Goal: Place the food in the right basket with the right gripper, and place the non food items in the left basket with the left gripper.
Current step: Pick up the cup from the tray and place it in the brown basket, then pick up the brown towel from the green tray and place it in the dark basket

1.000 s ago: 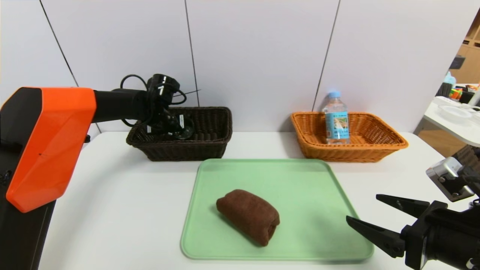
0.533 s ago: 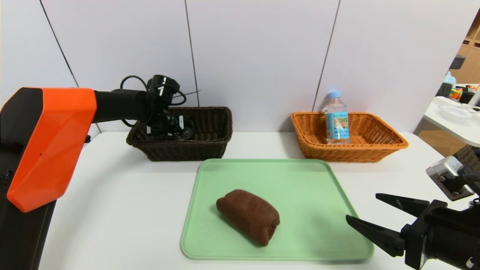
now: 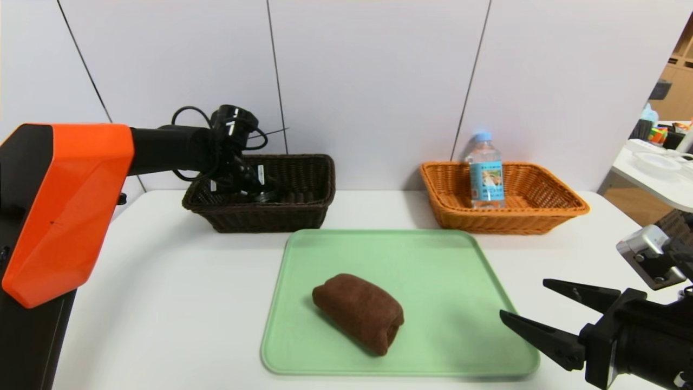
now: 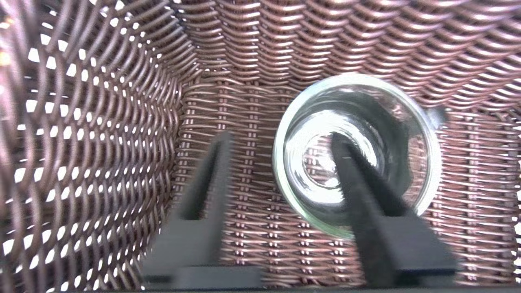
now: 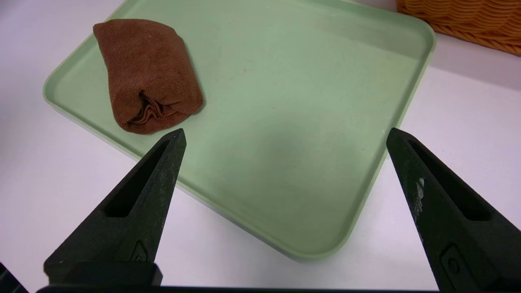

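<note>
No wording can be read anywhere. The bottle [image 3: 485, 171] in the orange basket [image 3: 547, 208] carries a blue label with a picture panel — its print is too small to make out. A small white sticker sits on the left wrist [image 3: 260, 174] — its marks are illegible too.

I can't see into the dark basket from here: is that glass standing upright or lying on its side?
Upright. The left wrist view looks straight down into the glass's round mouth; it stands on the dark basket's floor.
</note>
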Controlling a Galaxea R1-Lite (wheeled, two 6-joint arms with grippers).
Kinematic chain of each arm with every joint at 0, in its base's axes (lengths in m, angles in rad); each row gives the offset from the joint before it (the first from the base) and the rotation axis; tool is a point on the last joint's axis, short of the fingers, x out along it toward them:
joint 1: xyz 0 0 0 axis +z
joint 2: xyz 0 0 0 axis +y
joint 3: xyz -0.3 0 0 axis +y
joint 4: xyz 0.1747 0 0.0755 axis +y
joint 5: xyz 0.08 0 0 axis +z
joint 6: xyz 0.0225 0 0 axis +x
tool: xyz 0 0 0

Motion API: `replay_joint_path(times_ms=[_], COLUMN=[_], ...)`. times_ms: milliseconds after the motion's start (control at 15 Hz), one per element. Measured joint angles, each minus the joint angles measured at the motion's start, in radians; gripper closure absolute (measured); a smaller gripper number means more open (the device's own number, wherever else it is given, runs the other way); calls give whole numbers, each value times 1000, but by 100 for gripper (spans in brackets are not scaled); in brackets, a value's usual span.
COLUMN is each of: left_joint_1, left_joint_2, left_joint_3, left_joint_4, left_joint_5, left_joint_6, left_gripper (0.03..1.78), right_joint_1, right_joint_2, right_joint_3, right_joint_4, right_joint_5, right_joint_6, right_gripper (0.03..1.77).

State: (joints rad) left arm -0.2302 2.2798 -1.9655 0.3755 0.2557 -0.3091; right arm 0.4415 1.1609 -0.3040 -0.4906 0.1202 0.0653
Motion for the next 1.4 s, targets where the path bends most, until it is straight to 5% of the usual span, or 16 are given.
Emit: replay_joint_path(times_ms=[533,1000,1400], left_joint_1=[-30,-243,-377], left_joint_2=[-207,-415,-492], left_joint_3=[20,269,394], left_joint_4=[93,115,111], left_joint_5=[3,-8,-180], left_joint_6=[-5,1,105], left_gripper=[37,21,16], right_joint_1=[0,0,1], right_joint_2=[-10,-14,-23], right_joint_3=[2,1,5], right_joint_4=[0,0,0], right_joint_5=[-2,0,0], right_joint_6=[0,0,-1], right_gripper=[10,10,10])
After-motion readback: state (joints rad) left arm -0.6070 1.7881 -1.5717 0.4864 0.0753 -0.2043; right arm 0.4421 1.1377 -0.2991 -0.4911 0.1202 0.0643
